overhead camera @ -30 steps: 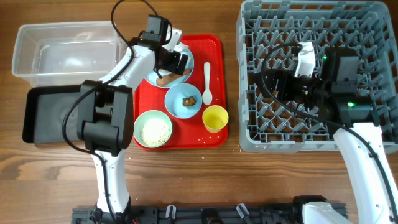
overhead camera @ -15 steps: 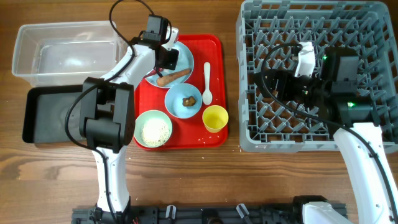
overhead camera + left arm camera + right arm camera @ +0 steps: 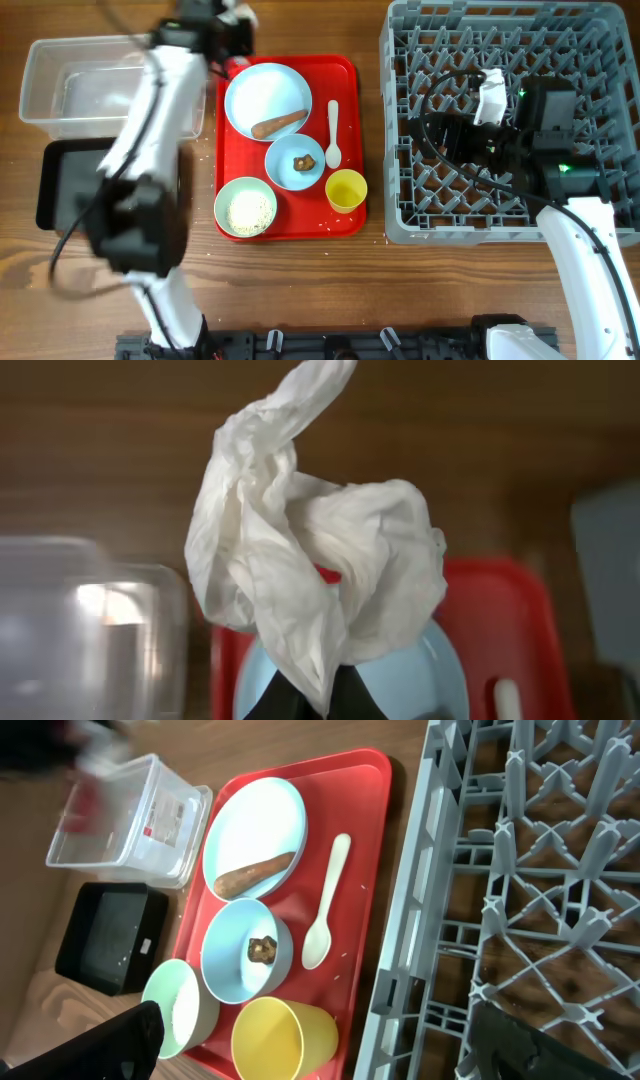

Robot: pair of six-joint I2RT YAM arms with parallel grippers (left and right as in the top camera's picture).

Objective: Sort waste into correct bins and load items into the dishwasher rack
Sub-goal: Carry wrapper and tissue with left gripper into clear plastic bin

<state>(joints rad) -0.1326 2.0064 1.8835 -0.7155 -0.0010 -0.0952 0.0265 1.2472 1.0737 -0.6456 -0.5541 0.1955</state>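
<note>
Overhead, I see my left gripper [image 3: 228, 22] blurred near the clear tub's [image 3: 110, 85] far right corner, clamped on the crumpled white tissue [image 3: 310, 560]. The sausage stick [image 3: 278, 124] lies on the blue plate [image 3: 262, 88]. My right gripper [image 3: 447, 135] hangs wide open over the rack [image 3: 600, 30].

Brown stick [image 3: 255, 872] on plate [image 3: 255, 815]; spoon [image 3: 328, 900] beside; tub's [image 3: 150, 830] contents unclear
</note>
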